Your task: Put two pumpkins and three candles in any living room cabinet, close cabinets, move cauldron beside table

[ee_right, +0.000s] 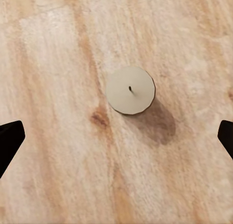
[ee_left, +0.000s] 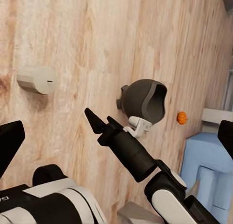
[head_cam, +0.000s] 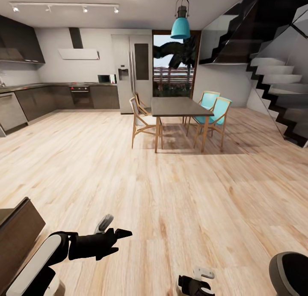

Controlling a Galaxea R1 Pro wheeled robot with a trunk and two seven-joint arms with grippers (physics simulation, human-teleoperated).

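Note:
A pale stubby candle (head_cam: 105, 223) stands on the wood floor below my right gripper, while my left gripper (head_cam: 118, 241) hovers open and empty at the lower left of the head view. The left wrist view shows the candle (ee_left: 36, 80) from the side, the dark round cauldron (ee_left: 143, 100) on the floor past my right arm, and a small orange pumpkin (ee_left: 181, 118) farther off. My right gripper (ee_right: 117, 139) is open above the candle (ee_right: 131, 90), seen top-down between its spread fingertips without contact. The cauldron (head_cam: 289, 273) sits at the head view's lower right. A corner of the dark-brown cabinet (head_cam: 18, 230) shows at the lower left.
A dining table (head_cam: 179, 106) with chairs stands mid-room, the kitchen counters (head_cam: 55, 97) and fridge (head_cam: 132, 71) behind it, and a staircase (head_cam: 278, 80) on the right. A pale blue sofa (ee_left: 209, 170) lies beyond the pumpkin. Open wood floor stretches ahead.

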